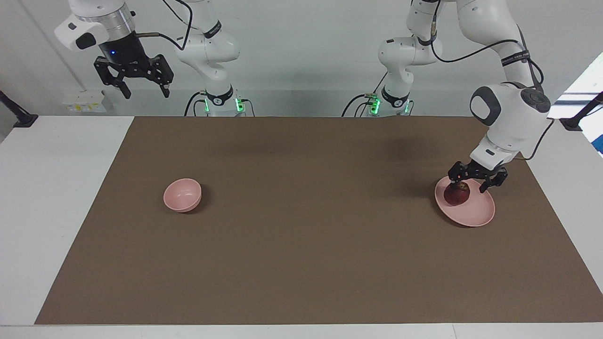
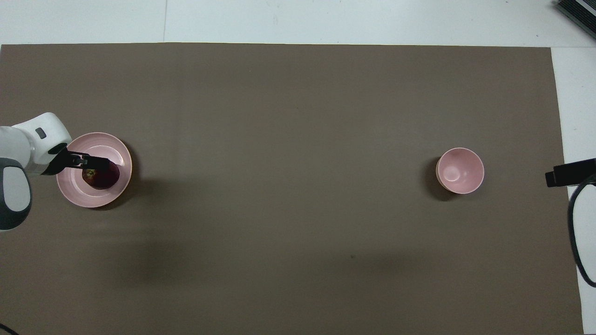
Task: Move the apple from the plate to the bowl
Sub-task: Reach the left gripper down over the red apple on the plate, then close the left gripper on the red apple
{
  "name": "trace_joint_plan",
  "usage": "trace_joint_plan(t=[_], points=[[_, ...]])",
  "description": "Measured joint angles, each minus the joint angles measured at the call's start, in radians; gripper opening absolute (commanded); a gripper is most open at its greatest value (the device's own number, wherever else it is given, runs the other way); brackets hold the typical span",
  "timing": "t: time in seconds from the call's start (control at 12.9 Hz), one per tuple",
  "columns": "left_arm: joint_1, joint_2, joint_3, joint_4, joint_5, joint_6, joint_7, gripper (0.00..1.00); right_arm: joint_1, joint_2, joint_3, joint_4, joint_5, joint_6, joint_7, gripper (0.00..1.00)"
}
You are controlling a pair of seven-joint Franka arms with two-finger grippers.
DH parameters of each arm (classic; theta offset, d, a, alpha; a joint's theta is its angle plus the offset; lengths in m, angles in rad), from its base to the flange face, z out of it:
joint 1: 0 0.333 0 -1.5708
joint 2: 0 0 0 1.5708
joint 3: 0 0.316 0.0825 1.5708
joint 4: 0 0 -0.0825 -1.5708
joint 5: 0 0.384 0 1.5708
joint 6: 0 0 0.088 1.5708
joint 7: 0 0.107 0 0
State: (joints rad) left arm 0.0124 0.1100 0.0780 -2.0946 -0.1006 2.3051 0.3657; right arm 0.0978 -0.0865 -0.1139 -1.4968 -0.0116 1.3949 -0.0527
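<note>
- Desk point(image 1: 56, 212) is white, and a big brown mat point(image 1: 301, 263) covers most of its top.
- Wall by the robots is plain and pale, and black cables hang from both arms.
- Small green lights glow at the foot of each arm.
- Apple point(image 1: 457, 194) is small, round and dark red, with a little yellow patch on top.
- The apple sits on the plate point(image 1: 476, 214), on the part of it nearer to the robots.
- The plate is flat, round and pale pink, and it lies toward the left arm's end of the desk.
- Bowl point(image 1: 182, 194) is small, deep and pale pink, and nothing is in it.
- The bowl stands toward the right arm's end of the desk, well apart from the plate.
- Left gripper point(image 1: 468, 187) is down low at the apple, over the plate.
- Its fingers point(image 1: 483, 187) are spread apart, one on each side of the apple. They do not squeeze it.
- From overhead, the left gripper point(image 2: 95, 164) reaches over the plate's point(image 2: 77, 195) rim to the apple point(image 2: 103, 177).
- Right gripper point(image 1: 146, 92) waits high in the air by the right arm's end of the desk, and its fingers point(image 1: 126, 89) are spread apart with nothing in them.
- From overhead, only a dark bit of the right arm shows at the edge, beside the bowl point(image 2: 460, 170).
</note>
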Motion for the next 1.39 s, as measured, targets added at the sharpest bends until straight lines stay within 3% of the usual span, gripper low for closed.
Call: trace_joint_plan(t=[0.31,0.46,0.54,0.77,0.85,1.39], points=[[0.005,0.015,0.000,-0.041,-0.002,0.021,0.002,0.99,0.000,0.000,0.000,0.000,0.000,0.000,0.000,1.00],[0.006,0.015,0.000,-0.049,-0.002,0.025,0.002,0.87,0.000,0.000,0.000,0.000,0.000,0.000,0.000,1.00],[0.006,0.015,0.000,-0.049,-0.002,0.029,0.002,0.76,0.000,0.000,0.000,0.000,0.000,0.000,0.000,1.00],[0.007,0.015,0.001,-0.049,-0.003,0.034,0.002,0.12,0.000,0.000,0.000,0.000,0.000,0.000,0.000,1.00],[0.008,0.012,0.001,-0.049,-0.003,0.034,0.003,0.03,0.000,0.000,0.000,0.000,0.000,0.000,0.000,1.00],[0.012,-0.032,0.002,-0.021,-0.003,0.029,0.003,0.00,0.000,0.000,0.000,0.000,0.000,0.000,0.000,1.00]])
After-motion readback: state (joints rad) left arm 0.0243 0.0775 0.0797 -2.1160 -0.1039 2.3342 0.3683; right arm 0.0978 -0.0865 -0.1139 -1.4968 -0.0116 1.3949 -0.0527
